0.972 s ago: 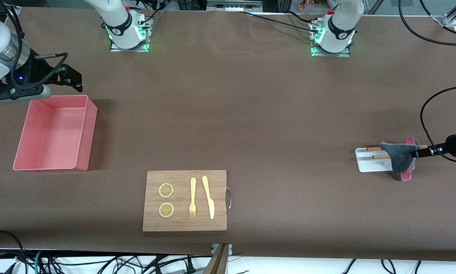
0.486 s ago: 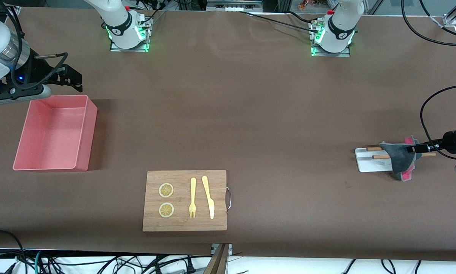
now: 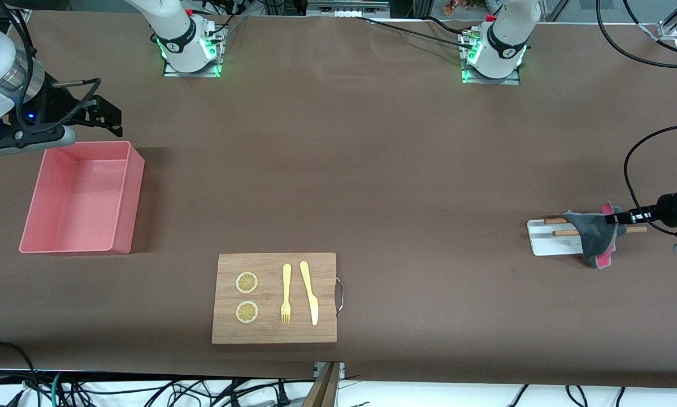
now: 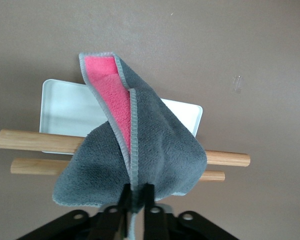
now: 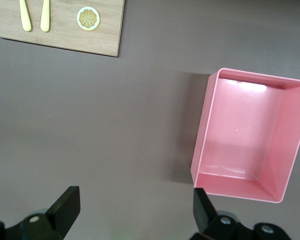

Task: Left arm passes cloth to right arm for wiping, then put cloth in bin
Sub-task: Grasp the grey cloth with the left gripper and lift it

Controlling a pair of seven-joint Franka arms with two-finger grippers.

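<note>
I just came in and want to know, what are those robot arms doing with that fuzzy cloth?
The left gripper has its jaws pinched shut on the cloth, grey outside and pink inside, over the white tray with two wooden sticks at the left arm's end of the table. The right gripper waits with open jaws up beside the empty pink bin. The cloth has not been handed over yet. A wooden board with a fork, knife and lemon slices lies untouched.

The cloth (image 4: 140,160) is dark grey with a bright pink inner face and pale grey edging, the bin (image 3: 81,198) salmon pink, the tray (image 3: 547,240) white, and the table (image 3: 372,169) brown.
</note>
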